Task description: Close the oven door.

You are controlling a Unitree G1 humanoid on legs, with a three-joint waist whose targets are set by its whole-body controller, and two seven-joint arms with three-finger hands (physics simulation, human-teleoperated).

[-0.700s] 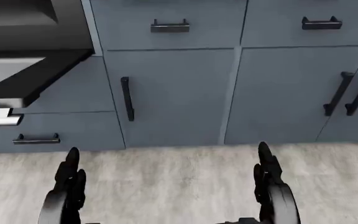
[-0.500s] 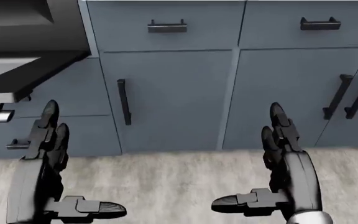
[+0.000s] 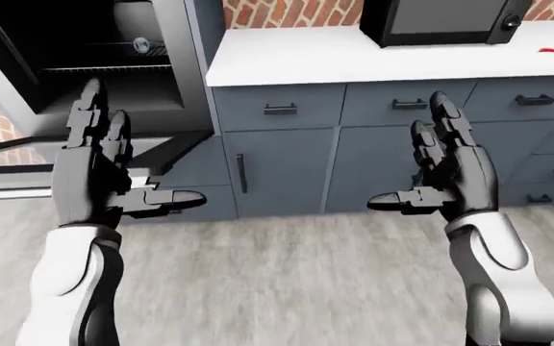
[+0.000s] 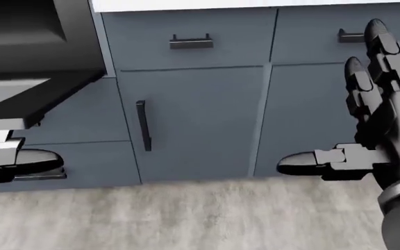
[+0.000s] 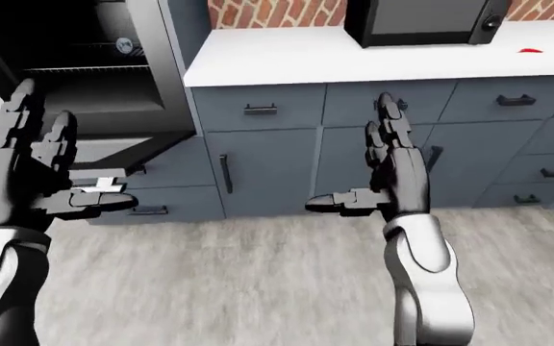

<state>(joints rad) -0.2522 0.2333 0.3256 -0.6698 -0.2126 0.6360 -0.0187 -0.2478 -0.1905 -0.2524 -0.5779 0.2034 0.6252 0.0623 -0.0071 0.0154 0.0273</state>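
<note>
Both hands have risen since the earlier frame: left hand (image 3: 99,176) and right hand (image 3: 450,173) fingers spread, empty. Oven door (image 3: 75,148) hangs open, left. Approach step; next, get under its edge.

Both the left robot hand (image 3: 99,176) and right robot hand (image 3: 450,173) have risen higher.

The oven door (image 3: 94,155) hangs open, jutting out flat from the dark oven cavity (image 3: 85,50) at the left of the left-eye view. Below the door's outer edge lies bare floor (image 3: 287,267), open to a hand. The left hand (image 3: 94,173), fingers spread, stands just at that edge. Right of the door, blue-grey cabinet fronts (image 3: 277,169) wall off the way; the right hand (image 3: 445,169), also spread, is raised before them, well apart from the door.
</note>
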